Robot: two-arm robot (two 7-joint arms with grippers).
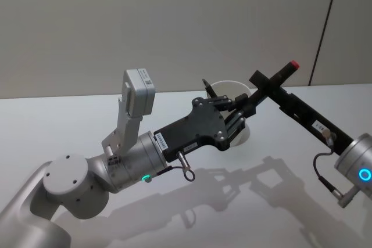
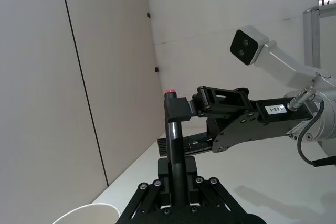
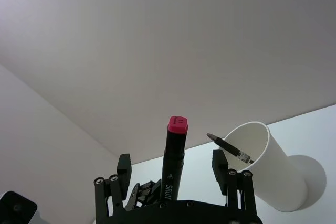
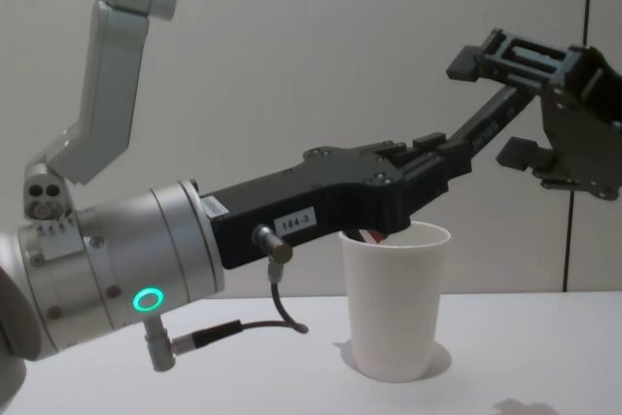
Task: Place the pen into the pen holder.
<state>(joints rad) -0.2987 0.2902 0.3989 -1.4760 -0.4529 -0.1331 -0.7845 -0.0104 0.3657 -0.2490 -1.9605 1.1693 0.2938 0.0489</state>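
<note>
Left gripper (image 1: 247, 110) shut around black pen (image 2: 174, 150), red cap up and away, just above and beside pen holder (image 4: 395, 298) near desk's (image 1: 70, 120) far edge. Right gripper (image 4: 530, 109) open around same pen's upper end. Long axis tilted; lower tip needing alignment over cup mouth.

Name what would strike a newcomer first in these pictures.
The two grippers meet on a black pen with a red cap above the table: the left gripper grips its lower end, and the right gripper is open around it. Just below stands the white pen holder, another pen leaning inside.
</note>
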